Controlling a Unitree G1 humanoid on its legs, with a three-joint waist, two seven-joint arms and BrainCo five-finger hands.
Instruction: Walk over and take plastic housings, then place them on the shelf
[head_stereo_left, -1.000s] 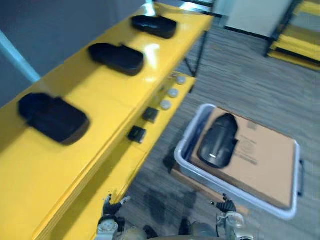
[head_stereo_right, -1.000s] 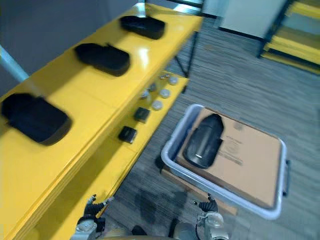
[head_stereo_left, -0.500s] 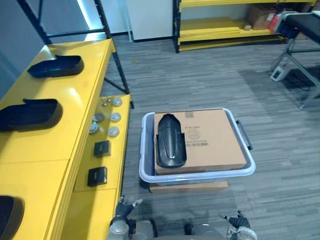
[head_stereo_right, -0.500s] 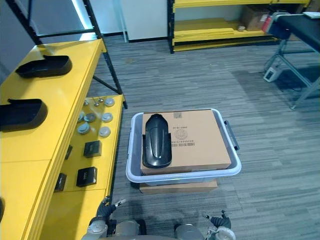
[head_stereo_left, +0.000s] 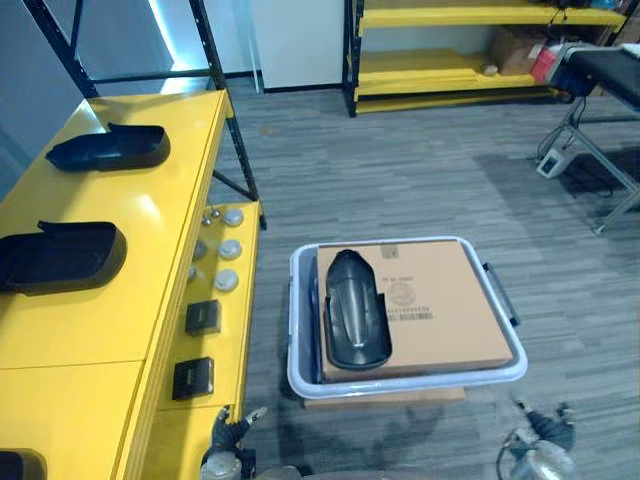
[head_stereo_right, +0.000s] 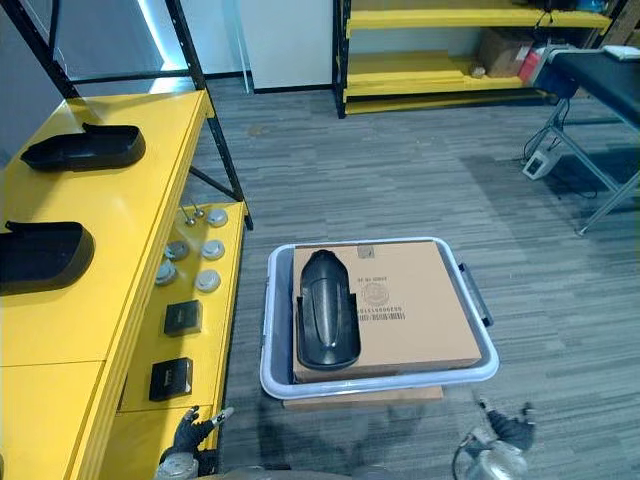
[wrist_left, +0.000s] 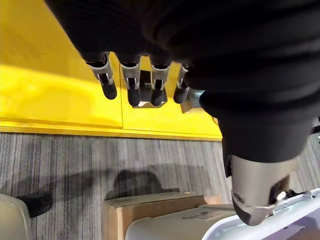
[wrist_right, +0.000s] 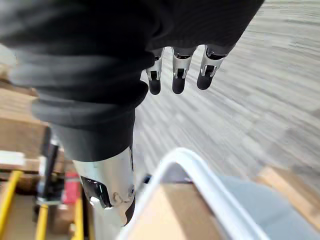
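Plastic housing (head_stereo_left: 355, 322) on cardboard box (head_stereo_left: 450, 310), grey floor (head_stereo_left: 400, 170), yellow shelf (head_stereo_left: 110, 300)

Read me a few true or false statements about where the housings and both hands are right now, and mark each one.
A black housing lies on the cardboard box in the bin. True.
The left hand holds a housing. False: it is open and empty.
Other housings lie on the yellow shelf. True.
The right hand grips the bin's rim. False: it is open, clear of the bin.
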